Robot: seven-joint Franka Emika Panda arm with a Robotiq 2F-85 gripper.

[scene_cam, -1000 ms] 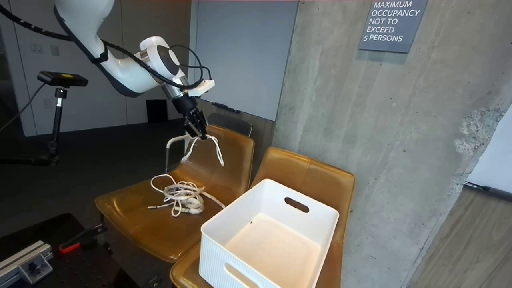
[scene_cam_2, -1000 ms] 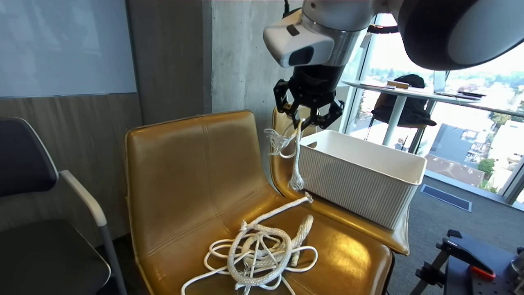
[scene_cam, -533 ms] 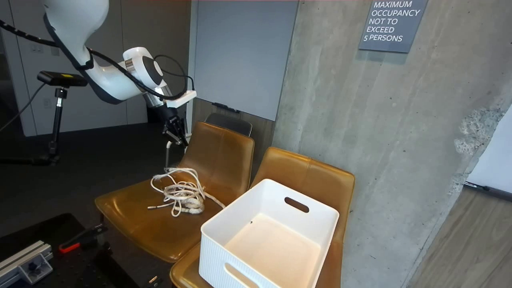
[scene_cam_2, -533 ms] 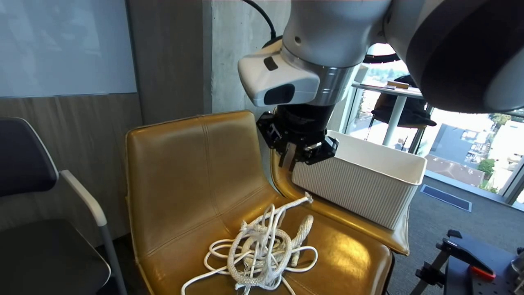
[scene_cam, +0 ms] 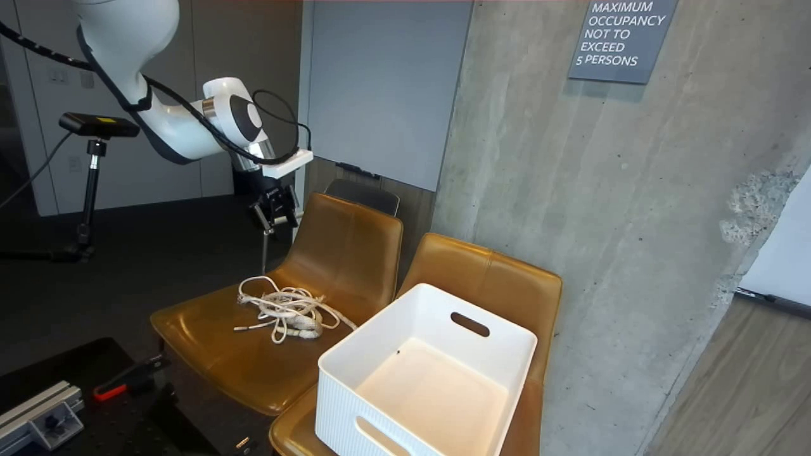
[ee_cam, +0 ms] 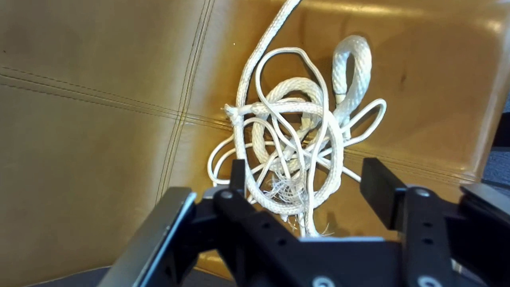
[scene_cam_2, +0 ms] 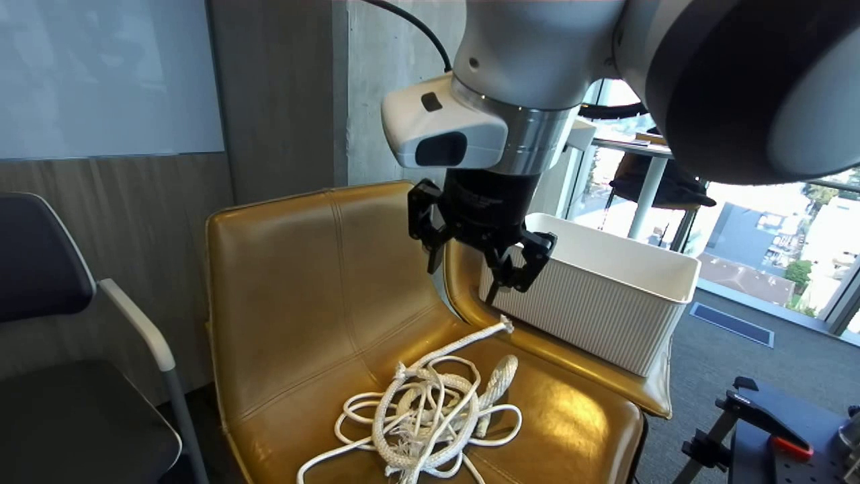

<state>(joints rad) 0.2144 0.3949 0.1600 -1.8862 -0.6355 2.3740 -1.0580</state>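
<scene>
My gripper (ee_cam: 304,173) stands open above a heap of white rope, its jaws wide apart with nothing between them. In the wrist view the rope heap (ee_cam: 336,151) lies below and beyond the fingertips: thin cord loops, a thicker braided ring and frayed ends, tangled together. The heap rests on the seat of a tan leather chair (ee_cam: 99,179). Both exterior views show the rope (scene_cam_2: 463,344) on that seat, clearly below and apart from the gripper (scene_cam_2: 463,277). Parts of the heap's near side are hidden behind the gripper body in the wrist view.
A white ribbed box (scene_cam: 342,396) with handle holes stands on a second tan chair beside the first. A dark chair (scene_cam_2: 40,403) with a pale armrest is at the side. A camera on a stand (scene_cam: 98,125) and a concrete wall (scene_cam: 507,190) are also around.
A second ago the gripper was shut on a hanging piece of rope. That rope fell and now lies in the heap. The gripper has moved lower, away from the box, and its jaws have spread.
</scene>
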